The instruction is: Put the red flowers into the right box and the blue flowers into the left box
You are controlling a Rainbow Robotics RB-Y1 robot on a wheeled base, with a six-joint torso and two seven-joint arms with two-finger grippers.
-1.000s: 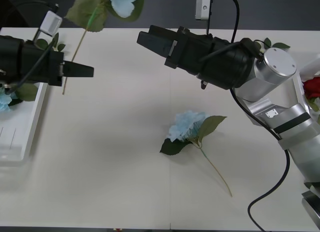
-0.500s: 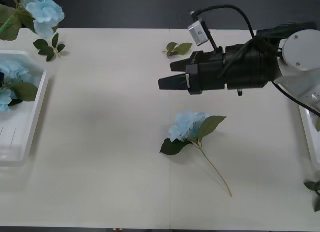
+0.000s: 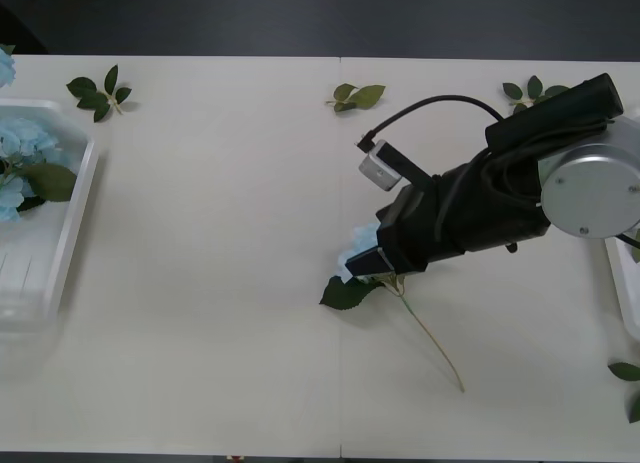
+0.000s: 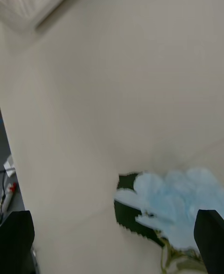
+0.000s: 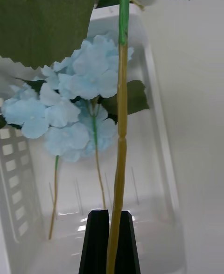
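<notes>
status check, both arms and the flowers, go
Right gripper open, low over the blue flower mid-table. Left gripper shut on a flower stem above the left box, two blue flowers already in. Nothing in the way.

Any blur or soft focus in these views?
Right wrist view: the blue flower and table are smeared soft. Left wrist view: the stem held in the left hand is sharp, as is the left box. Front view: crisp, evenly lit.

Leaf sprigs (image 3: 358,96) on white table (image 3: 220,233)
</notes>
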